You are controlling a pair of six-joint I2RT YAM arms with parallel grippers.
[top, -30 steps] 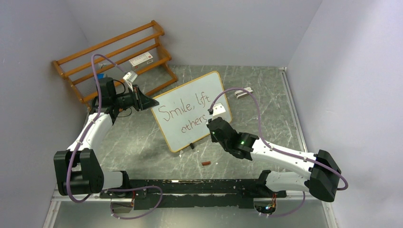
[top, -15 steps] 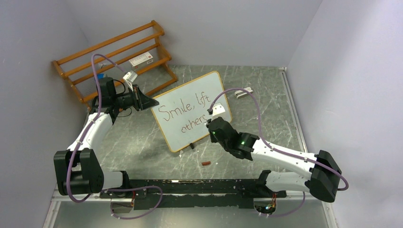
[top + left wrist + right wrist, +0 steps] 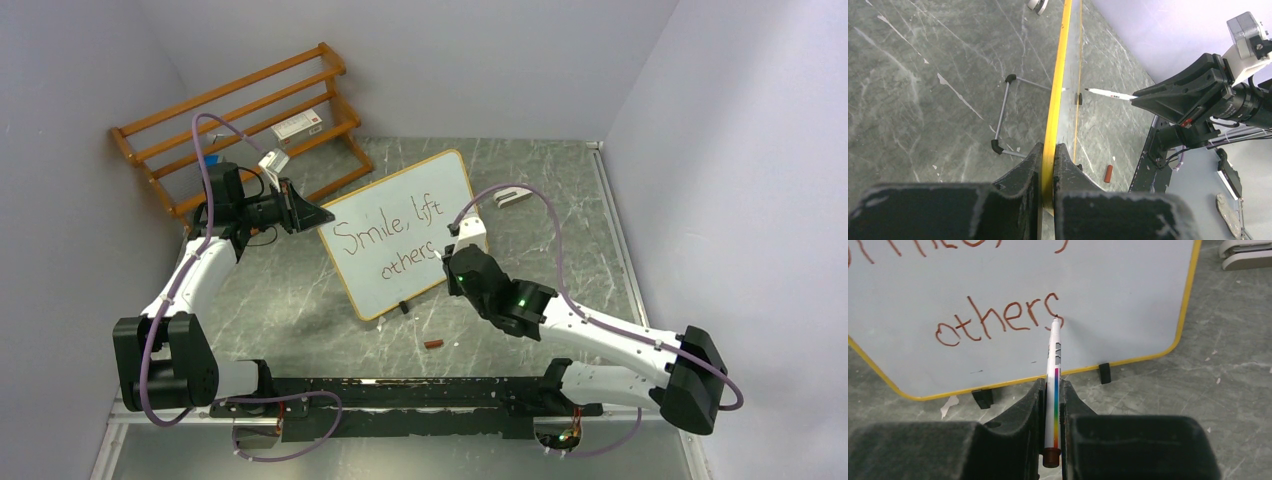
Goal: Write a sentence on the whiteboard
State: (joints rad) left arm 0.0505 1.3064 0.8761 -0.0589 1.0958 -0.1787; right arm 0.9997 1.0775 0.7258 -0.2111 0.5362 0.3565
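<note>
So, mid-frame, our left gripper [image 3: 1048, 148] clamps the whiteboard [image 3: 420, 187] by its left edge; our right gripper [image 3: 1052, 389] squeezes a marker [image 3: 1053, 352] tight, tip at the final "s" of the sentence [image 3: 998, 320] "Smile, lift others".

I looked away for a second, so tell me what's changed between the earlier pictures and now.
The right gripper, shut on the marker, rose slightly, staying at the end of "others". The left gripper stayed clamped on the board's edge; the sentence looks unchanged.
</note>
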